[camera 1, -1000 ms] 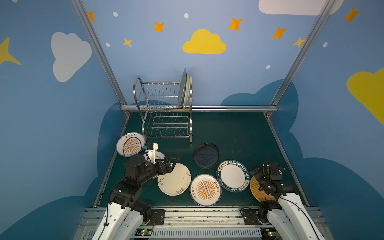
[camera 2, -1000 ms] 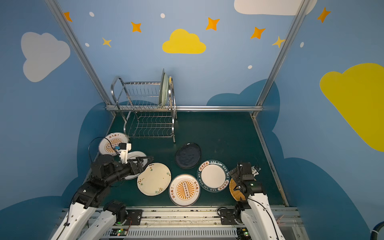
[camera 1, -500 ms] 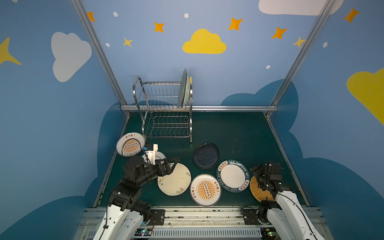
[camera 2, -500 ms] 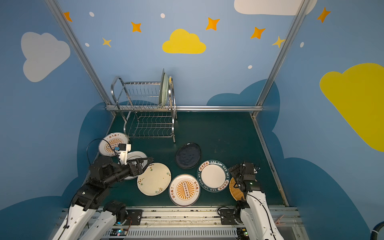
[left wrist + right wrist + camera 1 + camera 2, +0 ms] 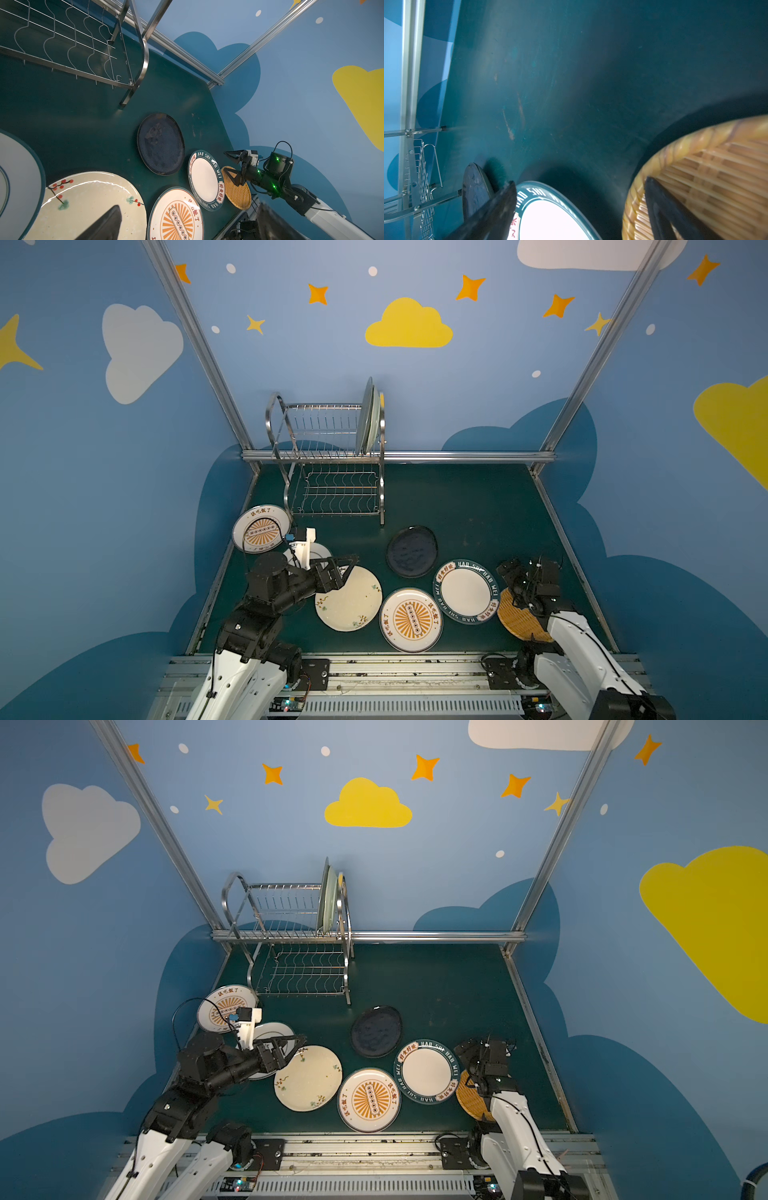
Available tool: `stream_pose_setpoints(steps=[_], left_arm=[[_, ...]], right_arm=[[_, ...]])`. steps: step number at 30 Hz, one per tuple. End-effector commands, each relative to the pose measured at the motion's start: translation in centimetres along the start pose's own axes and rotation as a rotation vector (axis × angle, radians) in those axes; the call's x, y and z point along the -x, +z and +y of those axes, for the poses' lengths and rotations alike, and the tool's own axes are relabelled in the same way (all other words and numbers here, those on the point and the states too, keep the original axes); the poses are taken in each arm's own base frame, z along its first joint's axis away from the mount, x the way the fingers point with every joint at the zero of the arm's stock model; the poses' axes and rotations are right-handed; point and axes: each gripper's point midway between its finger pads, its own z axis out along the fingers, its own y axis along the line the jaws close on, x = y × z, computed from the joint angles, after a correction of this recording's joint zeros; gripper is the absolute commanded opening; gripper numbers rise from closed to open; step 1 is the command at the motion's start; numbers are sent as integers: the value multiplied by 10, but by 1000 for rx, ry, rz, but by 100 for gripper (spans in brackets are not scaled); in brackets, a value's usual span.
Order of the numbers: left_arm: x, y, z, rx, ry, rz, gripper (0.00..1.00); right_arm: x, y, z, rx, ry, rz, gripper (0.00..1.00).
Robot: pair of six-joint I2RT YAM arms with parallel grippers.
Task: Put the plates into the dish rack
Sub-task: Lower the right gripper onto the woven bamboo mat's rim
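Left claw (image 5: 343,572) jaws apart over floral plate (image 5: 349,605) rim; right claw (image 5: 226,161) apart, astride woven plate (image 5: 519,620) edge. Two plates (image 5: 368,418) stand in rack (image 5: 324,435); the others lie flat on tabletop (image 5: 478,506). Risk: shallow bite slips off a flat rim; lifting woven plate drags touching teal-rimmed neighbour (image 5: 465,591).

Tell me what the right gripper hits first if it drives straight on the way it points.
Probably the bare green table between the teal-rimmed plate and the yellow woven plate; the right gripper points into that gap, though depth is unclear.
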Motion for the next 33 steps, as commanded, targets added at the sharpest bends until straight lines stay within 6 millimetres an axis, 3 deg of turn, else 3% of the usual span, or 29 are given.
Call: stream_pose_setpoints(steps=[1, 13, 19, 25, 33], left_arm=[[2, -1, -2, -11, 13, -12, 100], [4, 0, 2, 5, 8, -22, 100], [5, 0, 3, 7, 7, -23, 100], [6, 0, 4, 13, 4, -26, 100], [5, 0, 7, 26, 2, -29, 100]], right_arm=[[8, 4, 15, 70, -28, -31, 94], [18, 12, 46, 174, -98, -34, 95], [24, 20, 72, 243, -148, -4, 96], [20, 34, 104, 319, -166, 112, 96], [16, 46, 123, 335, -196, 283, 96]])
